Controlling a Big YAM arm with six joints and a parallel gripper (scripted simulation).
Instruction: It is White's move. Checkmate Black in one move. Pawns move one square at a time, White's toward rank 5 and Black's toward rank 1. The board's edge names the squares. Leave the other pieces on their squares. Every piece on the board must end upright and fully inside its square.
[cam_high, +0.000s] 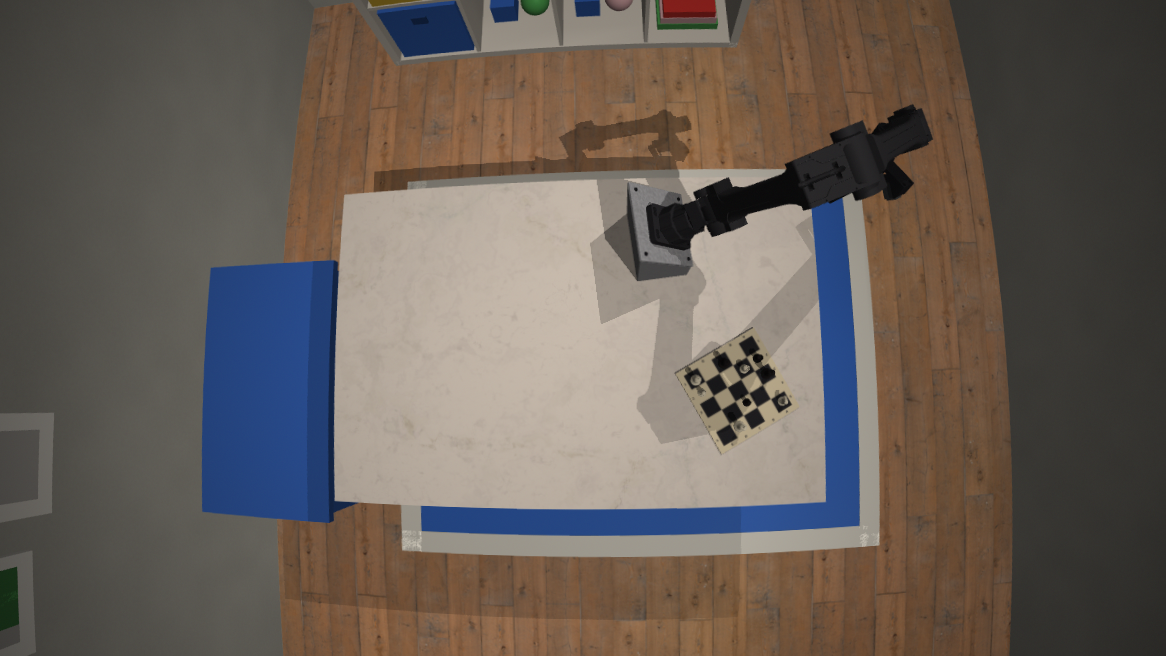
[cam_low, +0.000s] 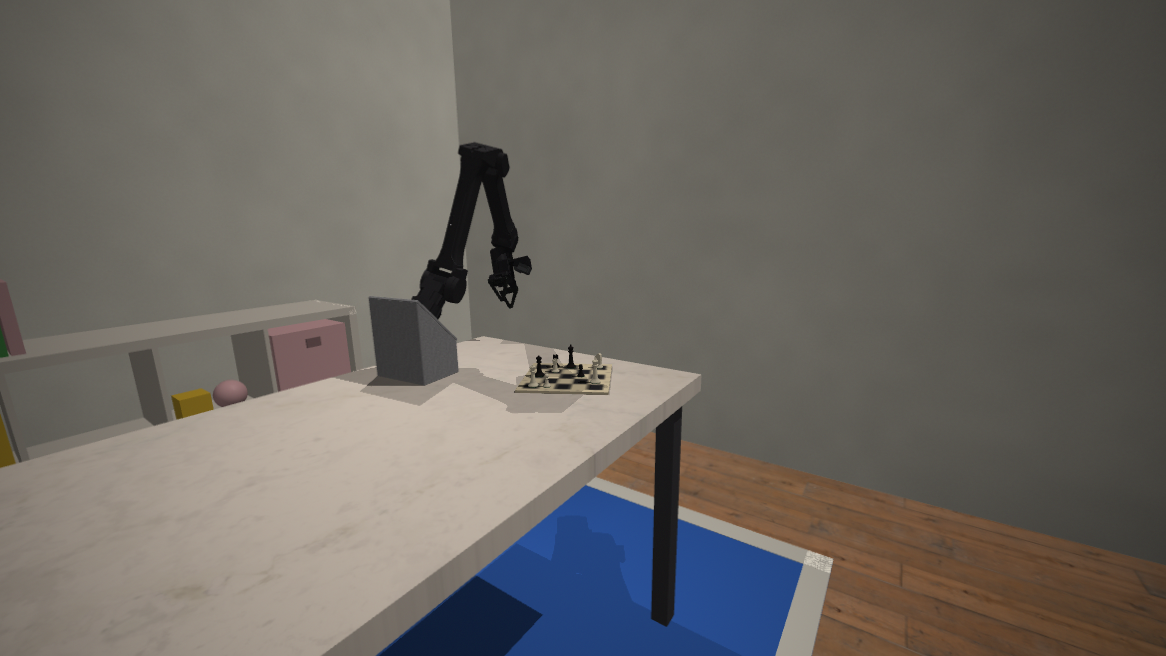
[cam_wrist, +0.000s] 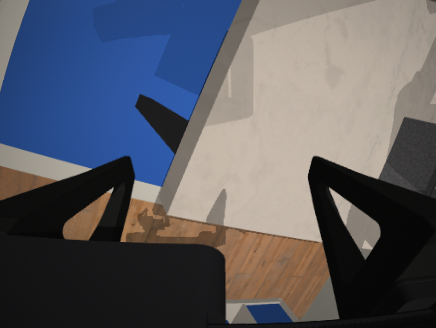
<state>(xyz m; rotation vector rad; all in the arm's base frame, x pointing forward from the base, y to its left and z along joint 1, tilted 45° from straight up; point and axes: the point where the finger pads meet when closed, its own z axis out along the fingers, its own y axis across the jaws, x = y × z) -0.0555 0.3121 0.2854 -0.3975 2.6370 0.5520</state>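
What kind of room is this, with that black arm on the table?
Probably a playroom or home-like test room. A marble-topped table carries a small chessboard with pieces, low shelves along the wall hold coloured blocks and a pink bin, and a blue rug lies on the wooden floor.

Matte black jointed arm (cam_low: 464, 224) on grey wedge base (cam_low: 395, 359).
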